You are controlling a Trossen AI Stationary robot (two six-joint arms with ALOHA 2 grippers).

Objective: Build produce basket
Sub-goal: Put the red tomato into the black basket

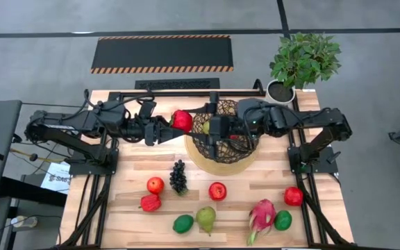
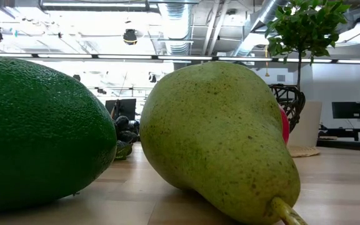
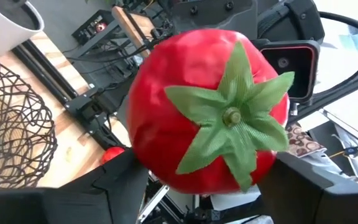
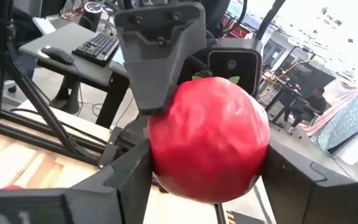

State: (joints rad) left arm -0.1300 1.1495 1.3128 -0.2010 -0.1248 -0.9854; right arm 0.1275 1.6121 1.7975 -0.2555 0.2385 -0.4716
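A red tomato-like fruit [image 1: 181, 120] with a green star calyx [image 3: 232, 115] hangs in the air at the left rim of the dark wire basket [image 1: 222, 149]. My left gripper [image 1: 172, 126] reaches it from the left. My right gripper [image 1: 198, 123] reaches across the basket from the right. Each wrist view shows the fruit filling the gap between that arm's own fingers. The basket stands on its tan disc and holds a yellow-green fruit [image 1: 205, 128] and a red one [image 1: 236, 137]. My left gripper [image 3: 207, 180] pinches the red fruit between its two fingers, which lie on opposite sides of it [image 3: 143, 155]. The fingers come level from the table's left. The calyx end faces the left wrist camera. The fruit is lifted clear of the table. My right gripper [image 4: 207, 177] has its two fingers against opposite sides of the same fruit [image 4: 159, 155], coming level from the table's right over the basket. One finger [image 4: 160, 68] of the left gripper lies on the fruit crosswise to mine.
On the near half of the table lie a grape bunch [image 1: 178, 177], red apples [image 1: 155, 185] [image 1: 217, 191] [image 1: 293, 196], a red fruit [image 1: 150, 203], limes [image 1: 182, 223] [image 1: 282, 220], a pear [image 1: 206, 220] and a dragon fruit [image 1: 261, 217]. A potted plant [image 1: 301, 62] stands at the far right corner.
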